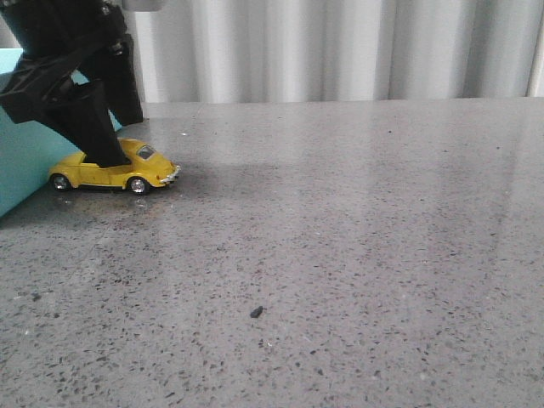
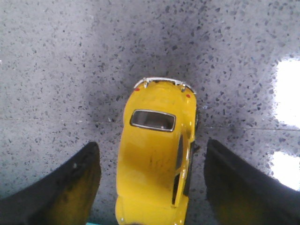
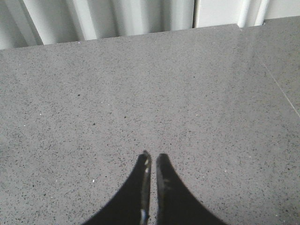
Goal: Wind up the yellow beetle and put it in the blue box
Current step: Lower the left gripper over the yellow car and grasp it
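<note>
In the front view the yellow beetle stands on its four wheels at the far left of the grey speckled surface, its chrome bumper end pointing to the right and its other end just beside the blue box, of which only a turquoise wall shows at the left edge. The left pincer comes down from above over the middle of the car, one dark finger hiding part of the roof. A small dark speck lies on the surface, well apart from the car. In the left wrist view the yellow beetle is seen from above, its dark window and chrome bumper clear; the left pincer is spread wide, one finger on each side of the body with a gap of surface showing between each finger and the car, so nothing is gripped. In the right wrist view the right pincer hangs over bare surface, its two tips drawn together with only a thin slit between them and nothing held; a pale pleated curtain stands behind the far edge.
</note>
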{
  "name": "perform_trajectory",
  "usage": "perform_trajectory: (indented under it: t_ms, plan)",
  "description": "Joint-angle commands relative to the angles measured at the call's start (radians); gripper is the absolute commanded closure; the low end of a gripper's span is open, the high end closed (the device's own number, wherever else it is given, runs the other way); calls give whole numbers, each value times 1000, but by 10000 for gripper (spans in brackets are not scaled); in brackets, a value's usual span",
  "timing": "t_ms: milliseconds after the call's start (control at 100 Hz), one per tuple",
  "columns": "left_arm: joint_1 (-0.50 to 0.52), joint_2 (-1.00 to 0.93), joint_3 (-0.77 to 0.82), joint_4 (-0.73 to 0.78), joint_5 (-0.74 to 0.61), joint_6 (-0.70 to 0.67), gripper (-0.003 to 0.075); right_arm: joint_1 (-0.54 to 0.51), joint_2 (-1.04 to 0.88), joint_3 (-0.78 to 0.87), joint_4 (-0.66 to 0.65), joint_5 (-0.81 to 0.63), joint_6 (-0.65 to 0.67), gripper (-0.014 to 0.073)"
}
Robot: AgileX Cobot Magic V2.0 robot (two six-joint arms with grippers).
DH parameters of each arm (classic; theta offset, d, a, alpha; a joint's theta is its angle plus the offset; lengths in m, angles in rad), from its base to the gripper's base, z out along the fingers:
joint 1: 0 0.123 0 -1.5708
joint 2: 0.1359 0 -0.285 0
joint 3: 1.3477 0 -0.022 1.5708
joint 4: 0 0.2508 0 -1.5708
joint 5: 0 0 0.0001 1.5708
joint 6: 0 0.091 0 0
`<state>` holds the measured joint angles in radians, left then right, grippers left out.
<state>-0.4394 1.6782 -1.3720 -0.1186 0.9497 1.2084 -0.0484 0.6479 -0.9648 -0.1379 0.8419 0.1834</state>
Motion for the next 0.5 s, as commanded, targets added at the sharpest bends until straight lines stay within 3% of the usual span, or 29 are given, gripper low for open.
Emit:
perform_trajectory:
  t_ms: [0, 370, 490]
  plan:
    - [-3, -24, -30, -10, -31, -2, 281, -1, 1, -23, -12, -75, -10, 636]
    - [-3, 9, -30, -8, -31, -2, 283, -1, 1, -23, -12, -73, -10, 636]
    - [-3, 9, -30, -8, -22, -2, 361, -1, -1, -23, -12, -73, -10, 636]
